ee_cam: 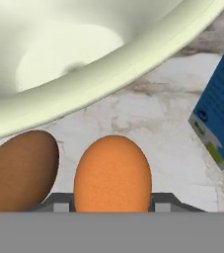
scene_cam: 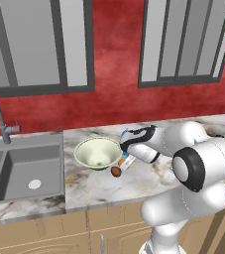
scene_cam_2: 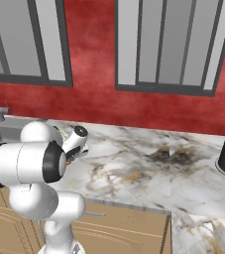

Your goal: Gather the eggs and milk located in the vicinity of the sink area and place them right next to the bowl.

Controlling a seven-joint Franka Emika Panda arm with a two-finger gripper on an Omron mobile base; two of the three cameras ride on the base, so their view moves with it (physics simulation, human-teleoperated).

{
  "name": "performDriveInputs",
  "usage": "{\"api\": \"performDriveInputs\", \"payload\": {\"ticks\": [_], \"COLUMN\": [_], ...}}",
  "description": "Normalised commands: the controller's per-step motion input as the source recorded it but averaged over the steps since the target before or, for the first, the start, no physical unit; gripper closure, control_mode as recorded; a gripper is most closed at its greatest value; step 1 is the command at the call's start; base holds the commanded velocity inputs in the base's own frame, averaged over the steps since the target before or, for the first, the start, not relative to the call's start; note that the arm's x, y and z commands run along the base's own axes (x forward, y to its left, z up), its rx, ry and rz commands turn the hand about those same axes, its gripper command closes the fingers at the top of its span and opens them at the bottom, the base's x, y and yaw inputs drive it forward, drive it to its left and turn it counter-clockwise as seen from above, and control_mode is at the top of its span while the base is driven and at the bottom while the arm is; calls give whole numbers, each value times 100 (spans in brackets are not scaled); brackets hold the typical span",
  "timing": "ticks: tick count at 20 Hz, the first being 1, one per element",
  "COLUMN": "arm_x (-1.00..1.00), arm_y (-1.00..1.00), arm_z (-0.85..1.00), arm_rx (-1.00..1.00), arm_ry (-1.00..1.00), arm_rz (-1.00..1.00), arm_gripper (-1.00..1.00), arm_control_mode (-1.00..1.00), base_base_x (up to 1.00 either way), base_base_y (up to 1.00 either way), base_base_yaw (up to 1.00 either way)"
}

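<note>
holding the orange egg (ee_cam: 112, 173) between its two dark finger tips, the gripper (ee_cam: 112, 205) sat low at the bottom centre of the hand view, jaws closed onto the egg's sides, though whether the egg was resting on the counter or lifted i couldn't tell. the dark brown egg (ee_cam: 19, 170) lay at lower left of that view, just beside the orange one and right under the rim of the bowl (ee_cam: 133, 64), which swept across the top. the milk (ee_cam: 222, 113) stood tilted in frame at the right edge, near the bowl too. in the left base view the bowl (scene_cam: 98, 152) was at centre on the marble counter (scene_cam: 99, 188), the brown egg (scene_cam: 116, 171) just off its lower right rim, the gripper (scene_cam: 124, 163) beside it, a bit of blue milk carton (scene_cam: 125, 132) behind the arm. the sink (scene_cam: 22, 171) was at the left of that frame, well apart, nothing of the task seen in it. judged nearly done: milk and brown egg already by the bowl, orange egg at the bowl but not released. left: let go and pull the arm away
</note>
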Motion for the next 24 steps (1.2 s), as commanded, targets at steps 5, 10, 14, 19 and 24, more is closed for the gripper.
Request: {"api": "performDriveInputs", "payload": {"ticks": [5,10,14,19,24], "arm_x": [0,4,0,0,0], "arm_y": [11,1,0,0,0], "arm_z": [0,0,0,0,0], "arm_rx": [0,0,0,0,0], "arm_ry": [0,-1,-1,0,0], "arm_rz": [3,1,2,2,0], "arm_gripper": [100,100,-100,-100,-100], "arm_control_mode": [-100,-100,-100,-100,-100], "base_base_x": [0,0,0,0,0], "base_base_y": [0,0,0,0,0], "base_base_yaw": [0,0,0,0,0]}}
